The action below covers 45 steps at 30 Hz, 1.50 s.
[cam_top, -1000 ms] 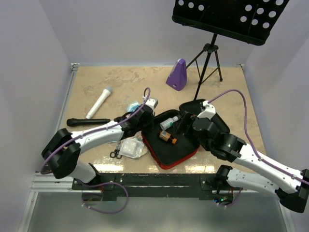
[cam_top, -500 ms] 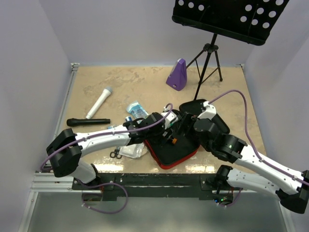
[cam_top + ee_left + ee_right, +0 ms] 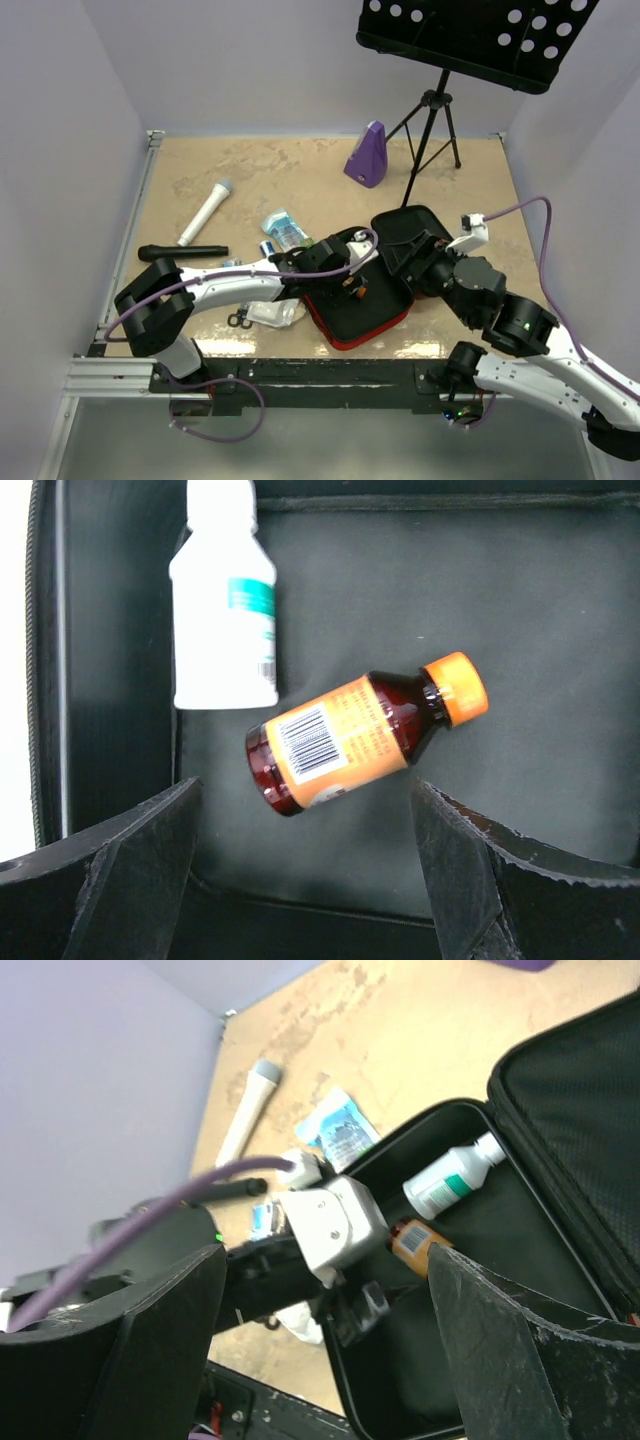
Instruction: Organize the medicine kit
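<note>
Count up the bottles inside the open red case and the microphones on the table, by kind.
Bottles in the medicine kit: 2, the white bottle and the amber bottle
Microphones on the table: 2, the white microphone and the black microphone
Total: 4

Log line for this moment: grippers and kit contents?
left gripper: open over amber bottle | right gripper: open, empty | medicine kit: open, white bottle inside too
</note>
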{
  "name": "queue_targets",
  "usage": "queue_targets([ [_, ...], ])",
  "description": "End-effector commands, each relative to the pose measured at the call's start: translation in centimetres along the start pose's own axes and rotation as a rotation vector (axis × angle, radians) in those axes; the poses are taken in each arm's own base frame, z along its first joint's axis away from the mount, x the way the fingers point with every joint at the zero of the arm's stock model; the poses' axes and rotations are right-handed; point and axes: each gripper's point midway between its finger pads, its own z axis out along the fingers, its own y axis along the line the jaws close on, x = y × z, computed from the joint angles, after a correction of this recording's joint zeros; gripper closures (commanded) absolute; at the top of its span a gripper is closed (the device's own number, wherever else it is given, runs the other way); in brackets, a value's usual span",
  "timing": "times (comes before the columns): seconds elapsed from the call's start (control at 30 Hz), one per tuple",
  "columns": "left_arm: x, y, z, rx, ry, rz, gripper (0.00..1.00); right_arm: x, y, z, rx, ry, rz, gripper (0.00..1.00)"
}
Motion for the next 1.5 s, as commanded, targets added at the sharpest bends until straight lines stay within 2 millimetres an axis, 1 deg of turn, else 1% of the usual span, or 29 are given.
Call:
queue_targets([
  [0.0,-2.1,-0.5,0.1,0.011,-0.073,0.086,0.12,-2.3,0.9,-0.9,-0.007,-0.052,0.028,0.14],
  [0.07,-2.1,-0.9,0.1,0.014,-0.078,0.107,0.11,-2.2,0.8,-0.9,-0.004,-0.052,0.027,0.14],
  [0.27,-2.1,-1.1,1.1,-0.011,-0.067,0.135,0.12,-2.2,0.9,-0.7,-0.003,-0.055,0.034,0.14],
  [0.47,-2.1,0.4,2.4,-0.131,-0.032,0.129,0.12,-2.5,1.0,-0.8,0.001,-0.060,0.035,0.14],
  [0.53,-2.5,1.3,2.6,-0.182,-0.035,0.115,0.13,-2.5,1.0,-0.8,0.002,-0.061,0.037,0.14],
  [0.67,-3.5,2.2,3.1,-0.251,-0.043,0.082,0.13,-2.4,0.9,-0.7,0.003,-0.059,0.040,0.14],
  [0.73,-4.2,2.5,3.2,-0.274,-0.054,0.052,0.14,-2.3,0.8,-0.7,0.005,-0.058,0.038,0.14],
  [0.77,-5.5,2.9,3.6,-0.292,-0.074,0.000,0.16,-2.3,0.9,-0.8,0.001,-0.059,0.043,0.14],
  [0.83,-6.0,3.2,3.8,-0.301,-0.079,-0.019,0.18,-2.3,0.8,-0.8,0.003,-0.059,0.044,0.14],
  [0.9,-6.4,3.5,4.0,-0.317,-0.081,-0.078,0.19,-2.2,0.7,-0.8,0.003,-0.055,0.046,0.14],
  [0.97,-7.0,3.9,3.7,-0.339,-0.087,-0.112,0.20,-2.0,0.5,-0.8,0.003,-0.053,0.047,0.14],
  [1.03,-7.4,4.1,2.9,-0.341,-0.094,-0.140,0.20,-2.0,0.5,-0.8,-0.001,-0.054,0.049,0.14],
  [1.1,-7.7,4.1,1.7,-0.329,-0.099,-0.169,0.20,-1.8,0.5,-0.8,0.000,-0.052,0.047,0.14],
  [1.17,-7.3,3.9,0.3,-0.313,-0.101,-0.216,0.20,-1.7,0.4,-0.8,0.000,-0.050,0.046,0.14],
  [1.23,-5.9,3.3,-0.8,-0.285,-0.081,-0.278,0.23,-1.5,0.3,-0.7,0.000,-0.046,0.043,0.14],
  [1.27,-4.9,3.0,-1.0,-0.275,-0.059,-0.307,0.24,-1.5,0.3,-0.6,-0.003,-0.045,0.043,0.14],
  [1.33,-3.7,2.3,-1.6,-0.251,-0.038,-0.388,0.27,-1.3,0.3,-0.6,-0.010,-0.042,0.046,0.14],
  [1.47,-0.9,1.4,-1.7,-0.243,0.020,-0.504,0.35,-1.2,0.5,-0.6,-0.024,-0.042,0.052,0.14],
])
